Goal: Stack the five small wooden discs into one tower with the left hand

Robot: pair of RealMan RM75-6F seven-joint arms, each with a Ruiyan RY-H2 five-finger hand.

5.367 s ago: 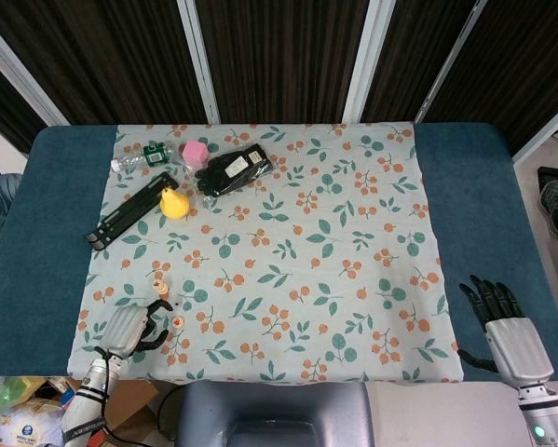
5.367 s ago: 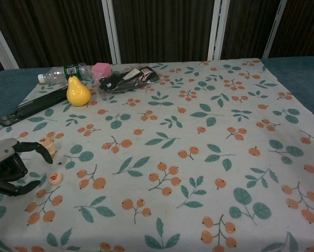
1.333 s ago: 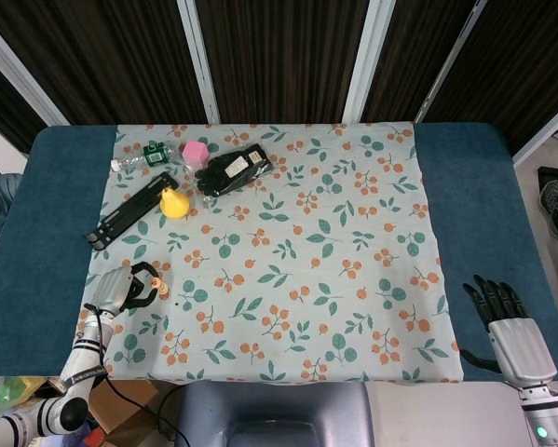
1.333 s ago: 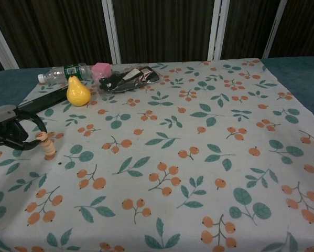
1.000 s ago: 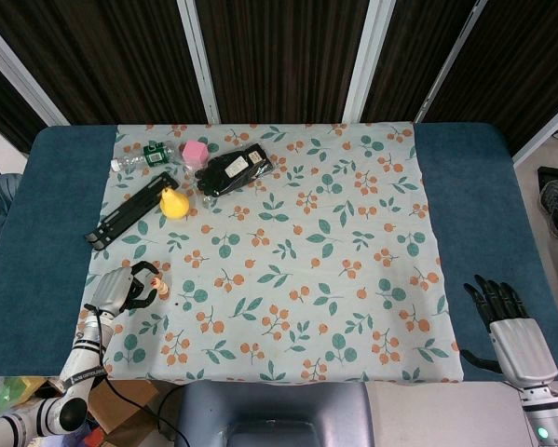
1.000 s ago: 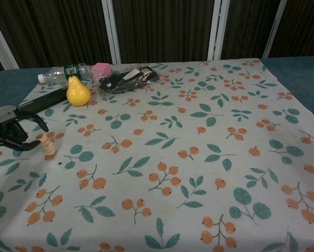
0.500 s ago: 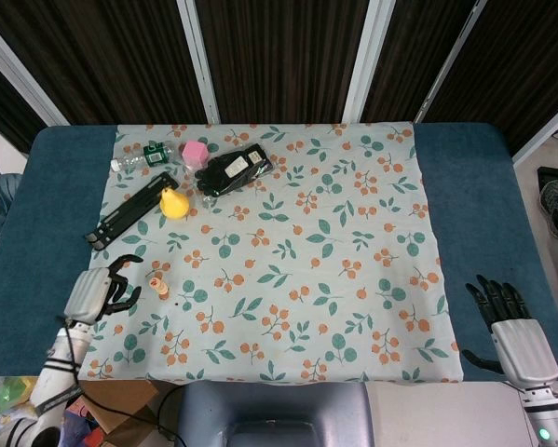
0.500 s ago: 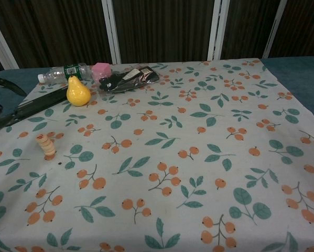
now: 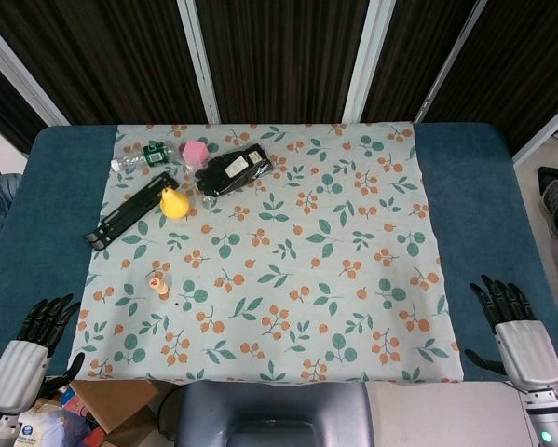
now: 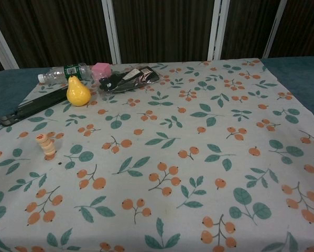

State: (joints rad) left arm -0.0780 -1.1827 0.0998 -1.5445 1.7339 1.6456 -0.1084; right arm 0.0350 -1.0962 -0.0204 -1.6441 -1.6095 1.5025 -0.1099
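Chest view shows the small wooden discs standing as one short tower (image 10: pixel 48 146) on the left part of the floral-patterned cloth (image 10: pixel 167 157), upright though slightly uneven, with the top disc sitting a little off-centre. From the head view the same tower (image 9: pixel 156 283) appears as a small pale stack near the cloth's left edge, apart from every other object.

Well apart from it, at the near-left corner over the blue table surface (image 9: pixel 36 214), the left hand (image 9: pixel 29 349) rests with its dark fingers (image 9: pixel 47 312) spread and extended, holding nothing. The right hand (image 9: pixel 513 337) lies at the near-right corner, likewise with fingers apart and nothing in its grasp. Neither hand appears in the chest view.

Toward the far-left corner of the cloth lie a yellow pear-shaped toy (image 10: pixel 77 92), a long black flat bar (image 10: pixel 33 107) set diagonally just beside it, a clear plastic bottle with a green label (image 10: pixel 64 73) on its side, a small pink cube (image 10: pixel 100 70), and a black packaged item in a clear wrapper (image 10: pixel 129 79).
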